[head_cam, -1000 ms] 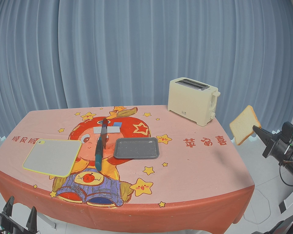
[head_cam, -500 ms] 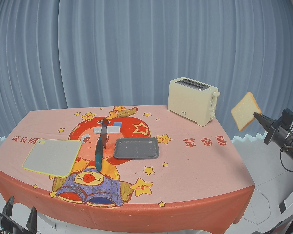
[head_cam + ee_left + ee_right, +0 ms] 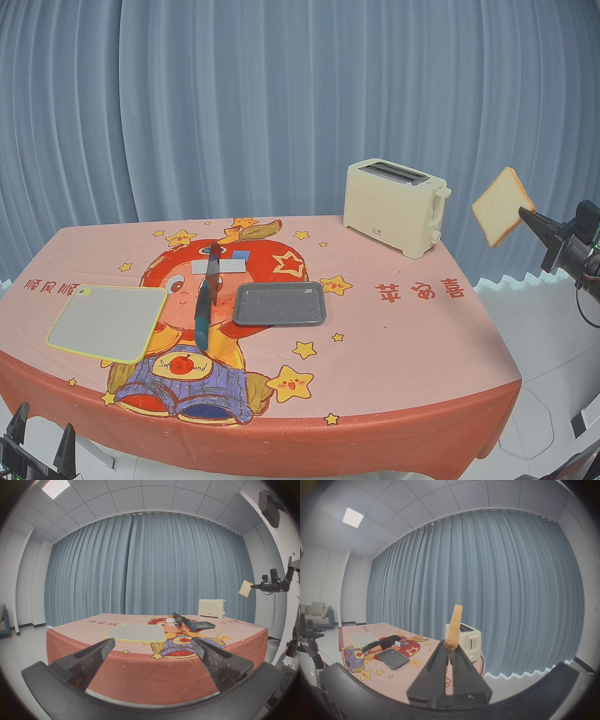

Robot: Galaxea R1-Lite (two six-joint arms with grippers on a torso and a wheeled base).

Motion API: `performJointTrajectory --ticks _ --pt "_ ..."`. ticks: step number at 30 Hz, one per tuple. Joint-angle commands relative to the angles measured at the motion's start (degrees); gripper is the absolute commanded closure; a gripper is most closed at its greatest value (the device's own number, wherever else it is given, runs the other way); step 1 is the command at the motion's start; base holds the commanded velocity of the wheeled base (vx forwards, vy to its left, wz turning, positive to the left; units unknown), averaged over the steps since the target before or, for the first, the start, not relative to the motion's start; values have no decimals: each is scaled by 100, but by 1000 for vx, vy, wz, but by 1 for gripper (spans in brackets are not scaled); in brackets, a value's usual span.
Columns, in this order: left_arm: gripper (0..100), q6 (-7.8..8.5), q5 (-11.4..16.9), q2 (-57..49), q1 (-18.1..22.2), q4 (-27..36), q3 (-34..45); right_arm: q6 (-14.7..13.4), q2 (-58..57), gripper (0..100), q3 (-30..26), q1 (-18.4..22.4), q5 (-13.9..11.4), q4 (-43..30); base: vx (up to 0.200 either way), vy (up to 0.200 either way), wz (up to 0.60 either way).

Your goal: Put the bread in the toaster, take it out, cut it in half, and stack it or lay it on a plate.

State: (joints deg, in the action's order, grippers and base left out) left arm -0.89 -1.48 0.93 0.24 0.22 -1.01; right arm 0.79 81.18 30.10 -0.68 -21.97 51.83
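A slice of bread (image 3: pixel 502 205) hangs in the air off the table's right side, beyond the toaster, held by one corner in my right gripper (image 3: pixel 524 215), which is shut on it. From the right wrist the bread (image 3: pixel 454 627) shows edge-on above the closed fingers (image 3: pixel 441 658). The cream toaster (image 3: pixel 395 205) stands at the table's back right, slots up. A dark grey tray-like plate (image 3: pixel 280 304) lies mid-table. My left gripper (image 3: pixel 153 650) is open and low, in front of the table's front left corner.
A knife (image 3: pixel 206 297) with a blue handle rests on a small stand left of the plate. A grey cutting board (image 3: pixel 107 322) with a yellow rim lies front left. The tablecloth (image 3: pixel 387 350) is bare at the front right.
My right gripper has lifted the bread a little higher, still off to the right of the table. The left arm has not moved.
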Motion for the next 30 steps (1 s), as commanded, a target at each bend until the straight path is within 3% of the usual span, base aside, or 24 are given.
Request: performJointTrajectory --ticks 1,6,30 --pt "0 1 -2 -93 2 -4 101 9 39 100 110 -2 -9 2 0 0 0" --pt "0 -8 -2 -93 2 -4 101 0 206 100 348 33 -124 2 0 0 0" --pt "0 -8 -2 -93 2 -4 101 61 1120 100 1209 -2 -229 2 0 0 0"
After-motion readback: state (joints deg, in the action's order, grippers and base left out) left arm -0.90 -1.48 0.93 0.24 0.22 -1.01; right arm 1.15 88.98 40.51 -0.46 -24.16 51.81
